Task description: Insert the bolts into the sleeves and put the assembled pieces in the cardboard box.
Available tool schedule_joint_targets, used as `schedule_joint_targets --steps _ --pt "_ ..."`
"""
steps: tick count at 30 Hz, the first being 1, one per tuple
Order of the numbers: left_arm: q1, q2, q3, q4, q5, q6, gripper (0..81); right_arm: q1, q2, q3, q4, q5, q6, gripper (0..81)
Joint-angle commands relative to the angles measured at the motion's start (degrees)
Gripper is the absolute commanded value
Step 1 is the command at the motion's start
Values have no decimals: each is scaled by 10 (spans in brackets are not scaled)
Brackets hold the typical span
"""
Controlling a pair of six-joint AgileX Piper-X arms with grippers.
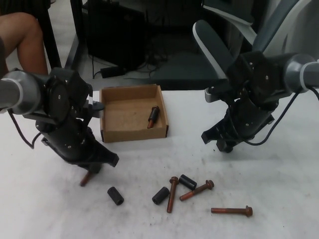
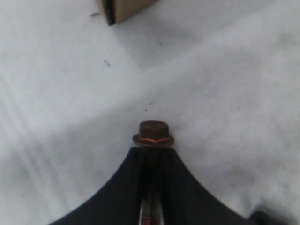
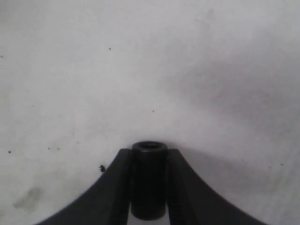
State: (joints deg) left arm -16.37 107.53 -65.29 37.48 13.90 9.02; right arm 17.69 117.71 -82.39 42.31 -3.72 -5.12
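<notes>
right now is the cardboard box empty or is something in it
Not empty. One assembled piece lies on the floor of the cardboard box, close to one side wall.

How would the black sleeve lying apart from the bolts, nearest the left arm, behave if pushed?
The sleeve lies on its side on the flat bench, so a sideways push would probably roll it. It looks like a rigid tube, so likely stiff in a grip. Its smooth surface might slip.
</notes>
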Motion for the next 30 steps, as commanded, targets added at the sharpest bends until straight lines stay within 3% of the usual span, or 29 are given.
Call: schedule_joint_targets --steps 1,5,11,20,26,30 --pt "-3 4 0 -41 77 -5 3 0 0 2 -28 -72 -22 2" --pt "-3 4 0 -101 115 -61 4 -8 0 2 -70 -162 -30 2" --pt "1 -9 0 -174 177 -64 6 -35 -1 2 -126 -296 -58 2" --pt "56 -34 0 -390 297 -149 6 -93 -16 2 -148 -482 -92 2" --pt "60 -37 0 -575 401 -173 6 -92 -19 2 -198 -626 -92 2" --pt "56 -37 0 -625 446 -200 6 -78 -19 2 -258 -654 -68 2"
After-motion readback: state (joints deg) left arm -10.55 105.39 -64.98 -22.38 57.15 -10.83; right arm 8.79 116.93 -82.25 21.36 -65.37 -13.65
